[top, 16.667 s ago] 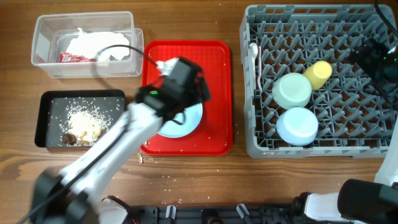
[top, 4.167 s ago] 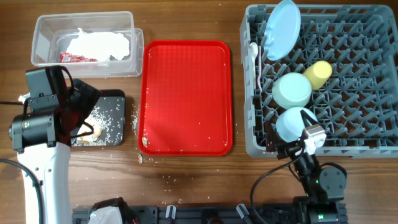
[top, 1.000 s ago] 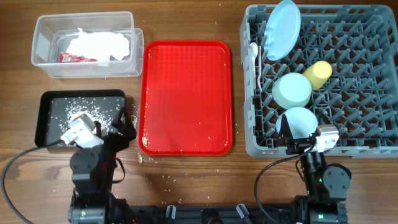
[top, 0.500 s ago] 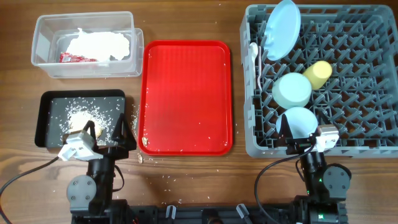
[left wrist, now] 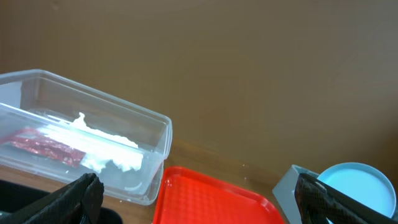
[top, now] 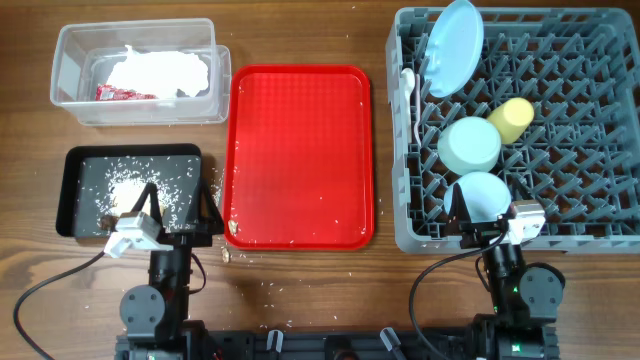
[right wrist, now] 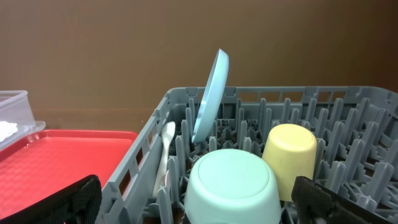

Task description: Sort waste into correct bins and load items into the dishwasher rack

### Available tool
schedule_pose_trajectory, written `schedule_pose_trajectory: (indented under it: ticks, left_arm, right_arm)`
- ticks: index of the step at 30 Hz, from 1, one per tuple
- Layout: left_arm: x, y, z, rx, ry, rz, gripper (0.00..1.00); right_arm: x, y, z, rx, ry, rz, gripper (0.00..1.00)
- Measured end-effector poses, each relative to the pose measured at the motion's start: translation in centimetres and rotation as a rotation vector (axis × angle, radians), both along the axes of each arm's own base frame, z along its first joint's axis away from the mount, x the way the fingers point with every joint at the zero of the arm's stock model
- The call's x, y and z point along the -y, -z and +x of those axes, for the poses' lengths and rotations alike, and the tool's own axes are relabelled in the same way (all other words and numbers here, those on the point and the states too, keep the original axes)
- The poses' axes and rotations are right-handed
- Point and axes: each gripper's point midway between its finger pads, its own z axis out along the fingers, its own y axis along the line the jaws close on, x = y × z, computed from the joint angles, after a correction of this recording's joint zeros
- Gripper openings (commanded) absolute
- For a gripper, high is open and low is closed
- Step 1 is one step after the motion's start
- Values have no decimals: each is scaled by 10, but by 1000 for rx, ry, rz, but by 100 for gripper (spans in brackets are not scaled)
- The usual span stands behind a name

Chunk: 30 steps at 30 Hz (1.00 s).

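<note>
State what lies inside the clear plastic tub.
The clear tub holds crumpled white napkins and a red wrapper beside them. Anything under the napkins is hidden.

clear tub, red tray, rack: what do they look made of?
Clear tub: thin transparent plastic, glossy; the napkins show through its walls.
Red tray: probably rigid plastic, with a finely textured, semi-matte face and a moulded raised rim.
Rack: grey moulded plastic by the look, matte, an open lattice with upright pegs.

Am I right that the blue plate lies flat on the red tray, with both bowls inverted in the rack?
No: the overhead view shows the plate standing on edge in the rack, off the red tray; both bowls are inverted.
</note>
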Motion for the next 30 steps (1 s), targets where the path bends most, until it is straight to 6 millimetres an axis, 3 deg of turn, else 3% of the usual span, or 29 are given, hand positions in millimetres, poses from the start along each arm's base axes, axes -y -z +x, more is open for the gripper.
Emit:
schedule_pose_trajectory:
  ticks: [5, 11, 30]
  left_arm:
    - [1, 11, 2, -29, 3, 0, 100]
    - [3, 57, 3, -209, 11, 3, 100]
    - [5, 56, 3, -207, 22, 7, 100]
  right_arm:
    - [0, 0, 0, 0, 0, 0, 100]
    - [0, 0, 0, 0, 0, 0, 100]
    - [0, 0, 0, 0, 0, 0, 100]
